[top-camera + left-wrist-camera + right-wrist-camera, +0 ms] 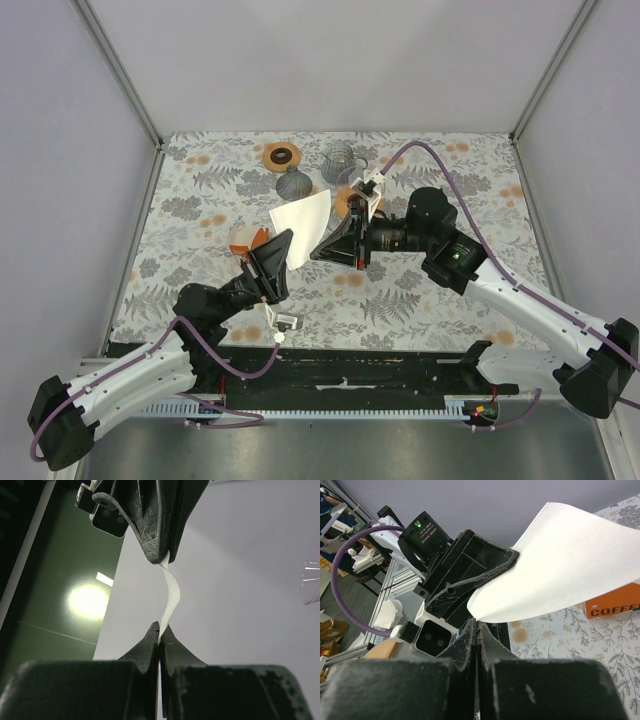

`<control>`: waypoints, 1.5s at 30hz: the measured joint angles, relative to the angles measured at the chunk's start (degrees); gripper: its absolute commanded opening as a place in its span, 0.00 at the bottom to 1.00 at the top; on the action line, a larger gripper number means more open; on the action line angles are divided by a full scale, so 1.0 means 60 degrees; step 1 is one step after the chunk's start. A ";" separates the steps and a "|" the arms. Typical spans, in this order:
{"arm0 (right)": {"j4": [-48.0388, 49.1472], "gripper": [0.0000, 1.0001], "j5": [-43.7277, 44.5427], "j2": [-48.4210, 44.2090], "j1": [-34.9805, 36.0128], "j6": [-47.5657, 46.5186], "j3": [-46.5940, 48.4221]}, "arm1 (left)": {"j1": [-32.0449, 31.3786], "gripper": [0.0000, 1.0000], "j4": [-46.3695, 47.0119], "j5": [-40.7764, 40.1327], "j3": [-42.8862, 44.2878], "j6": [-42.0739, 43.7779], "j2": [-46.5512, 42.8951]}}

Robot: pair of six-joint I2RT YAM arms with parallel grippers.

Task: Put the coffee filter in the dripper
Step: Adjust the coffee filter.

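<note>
Pinching the coffee filter (560, 570) from opposite sides, the left gripper (160, 629) and the right gripper (476, 625) each have their jaws pressed fully together on the paper's lower edge, tip facing tip. The white fan is held in the air over the middle of the floral table (200, 290), bowed slightly between the two grips. Farther back a dark grey ribbed cone (293, 183) sits on the table, and beyond it, near the far edge and well apart from the filter, the orange dripper (283, 155) sits empty beside a glass jug (340, 160).
</note>
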 measured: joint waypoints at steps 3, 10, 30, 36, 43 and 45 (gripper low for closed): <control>0.0124 0.00 0.0073 0.0102 0.0000 0.0069 -0.0025 | 0.0000 0.02 0.0000 0.0004 0.0000 0.0000 0.0022; 0.0426 0.11 0.0117 0.0350 0.0000 0.0200 -0.0029 | 0.0036 0.02 -0.0018 0.0000 0.0000 -0.0004 0.0091; 0.0951 0.00 0.0433 0.0321 -0.0025 0.0189 -0.1100 | 0.0040 0.02 -0.0091 -0.0018 0.0066 -0.0076 0.0178; 0.1541 0.00 0.0426 0.0321 -0.0058 0.0284 -0.1308 | 0.0040 0.02 -0.0087 -0.0033 0.0131 -0.0120 0.0197; 0.2419 0.02 0.0412 0.0131 -0.0291 0.0688 -0.1614 | 0.0040 0.02 -0.0095 -0.0033 0.0131 -0.0164 0.0270; 0.2550 0.07 0.0393 0.0124 -0.0353 0.0798 -0.1617 | 0.0040 0.02 -0.0102 -0.0033 0.0131 -0.0164 0.0284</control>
